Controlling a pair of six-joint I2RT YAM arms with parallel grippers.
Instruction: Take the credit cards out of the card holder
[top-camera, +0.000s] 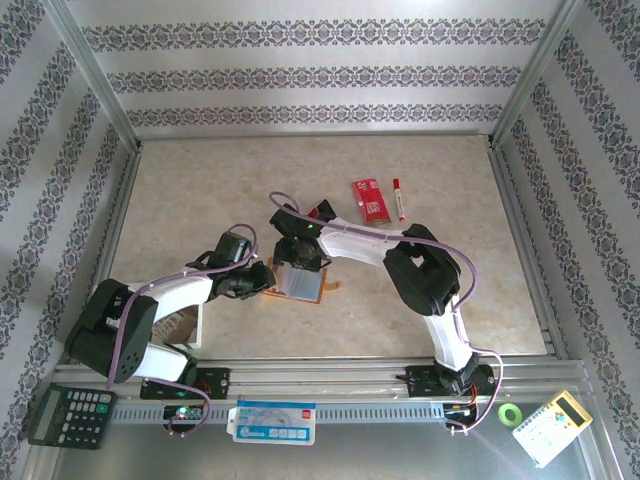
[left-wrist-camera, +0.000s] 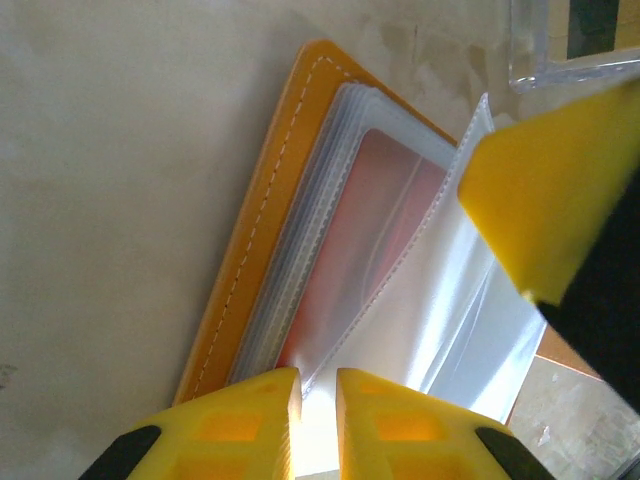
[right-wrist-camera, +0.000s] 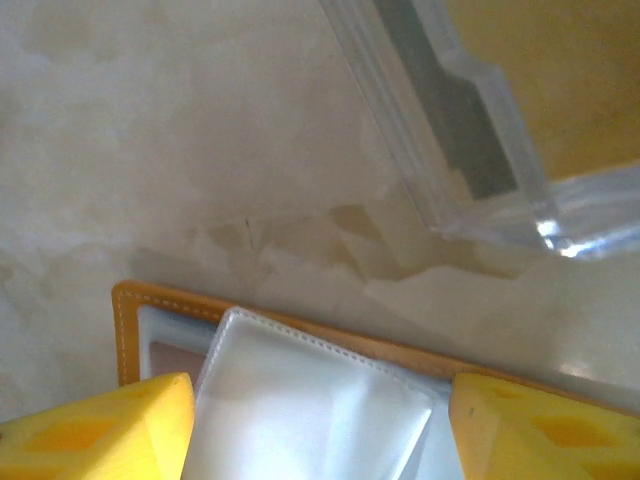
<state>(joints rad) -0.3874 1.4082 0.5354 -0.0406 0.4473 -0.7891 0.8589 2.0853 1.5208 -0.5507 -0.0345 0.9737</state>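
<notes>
Left edge of the table (top-camera: 180, 200) first: the left gripper (left-wrist-camera: 318, 392) sat low at the near-left end of the card holder (left-wrist-camera: 262, 230). Its jaws were drawn narrow, with the bottom edge of a clear pocket leaf (left-wrist-camera: 450, 310) running into the slim gap between them. I read that as a pinch pinning the holder in place (actual contact was lost in glare). The holder lay open and flat around mid-table, between the two grippers, orange cover down and stitched border showing. Its long axis ran away from the left fingers, up and to the right in the left wrist view. A red card (left-wrist-camera: 365, 240) sat inside a pocket under the stacked leaves, its long side parallel to the holder's, just ahead of the left jaws. Which end of that pocket opened, I couldn't tell. Moving right, the right gripper (right-wrist-camera: 320, 388) hovered over the holder's far edge. Its jaws were wide, straddling the raised clear leaf, with nothing clamped as far as the wrist view showed. The card lay below that leaf, toward the gripper's left-hand finger. The right arm was likely the free one for the pull, working along the holder's long axis while the left held things steady. A clear acrylic stand (right-wrist-camera: 470, 130) stood just beyond the holder. Further right, well apart, lay a red packet (top-camera: 368, 197) and a marker (top-camera: 400, 198).
</notes>
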